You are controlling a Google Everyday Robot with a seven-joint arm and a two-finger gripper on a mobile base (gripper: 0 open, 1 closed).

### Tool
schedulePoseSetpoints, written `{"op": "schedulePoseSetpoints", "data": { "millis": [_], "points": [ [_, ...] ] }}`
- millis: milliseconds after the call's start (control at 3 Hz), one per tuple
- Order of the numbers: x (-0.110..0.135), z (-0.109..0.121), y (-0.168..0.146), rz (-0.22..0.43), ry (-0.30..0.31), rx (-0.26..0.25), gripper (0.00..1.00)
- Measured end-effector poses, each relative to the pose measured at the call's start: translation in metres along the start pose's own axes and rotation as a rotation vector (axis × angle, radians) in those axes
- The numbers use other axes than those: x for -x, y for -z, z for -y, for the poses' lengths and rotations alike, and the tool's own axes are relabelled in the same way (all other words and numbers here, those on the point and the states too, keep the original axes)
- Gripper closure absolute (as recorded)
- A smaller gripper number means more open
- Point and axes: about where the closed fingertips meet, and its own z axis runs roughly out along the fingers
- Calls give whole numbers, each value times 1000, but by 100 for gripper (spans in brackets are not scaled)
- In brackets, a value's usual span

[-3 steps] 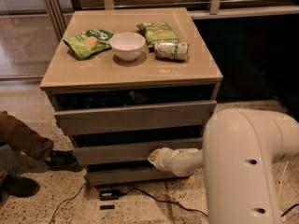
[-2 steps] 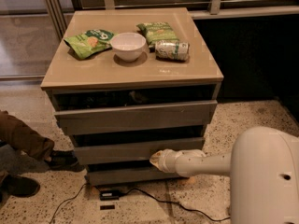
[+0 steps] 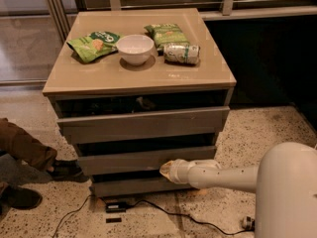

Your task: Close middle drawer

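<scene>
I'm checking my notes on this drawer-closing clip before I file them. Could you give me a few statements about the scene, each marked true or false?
1. The gripper is at the front panel of the middle drawer. True.
2. The white bowl lies upside down. False: it stands open side up on the cabinet top.
3. The left green bag and the right green bag both lie on the cabinet top. True.
4. The can stands upright. False: it lies on its side by the right green bag.
5. The arm reaches in from the picture's left. False: it comes from the right.
</scene>
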Motion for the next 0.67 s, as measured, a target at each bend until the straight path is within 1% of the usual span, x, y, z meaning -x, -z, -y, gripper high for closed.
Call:
{"op": "schedulePoseSetpoints", "data": {
  "millis": [333, 667],
  "points": [
    [-2, 1, 1, -2, -2, -3, 46],
    [-5, 2, 2, -7, -7, -9, 23]
  ]
}}
